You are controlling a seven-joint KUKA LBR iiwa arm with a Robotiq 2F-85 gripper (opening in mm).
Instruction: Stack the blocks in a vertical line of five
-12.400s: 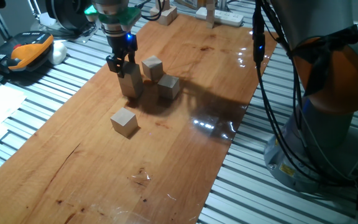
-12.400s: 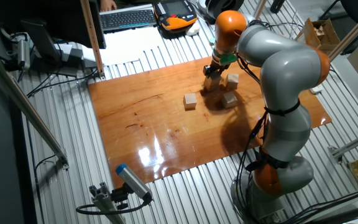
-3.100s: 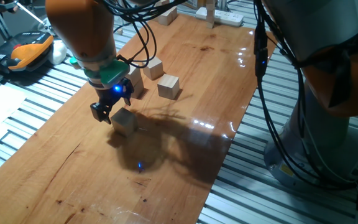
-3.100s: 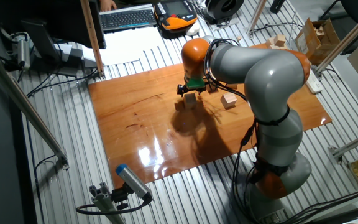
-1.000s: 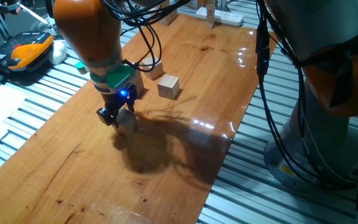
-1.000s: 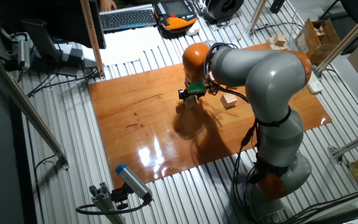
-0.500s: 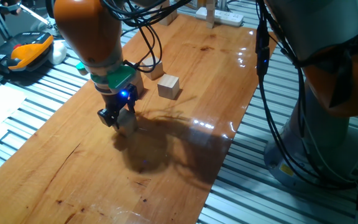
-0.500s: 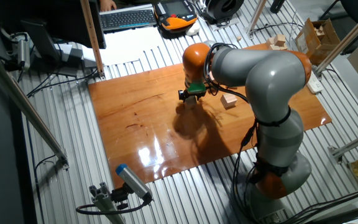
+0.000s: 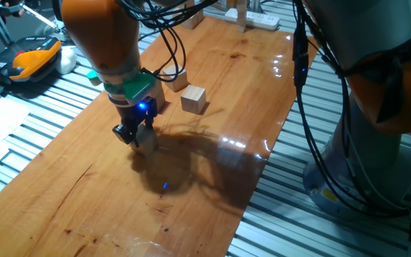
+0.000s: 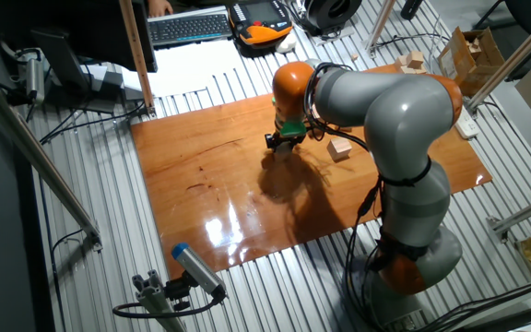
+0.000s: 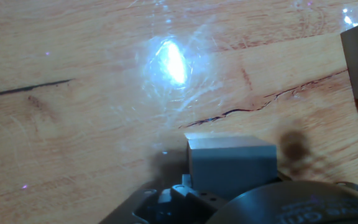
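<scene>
Blocks: one block (image 9: 145, 136) sits between the fingers of the tool (image 9: 135, 138), not yet pinched, low over the bench (image 9: 212, 164) near its left edge. The started pile (image 9: 155, 98) lies just behind, toward the far edge.

Glossy wooden tabletop (image 9: 212, 93), matt wood blocks (image 9: 193, 99)

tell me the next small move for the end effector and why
Probably close the fingers, then lift straight up. The end effector sits low on the board around a lone block, fingers not yet closed on it. The started stack stands apart, so the block must rise before going there.
</scene>
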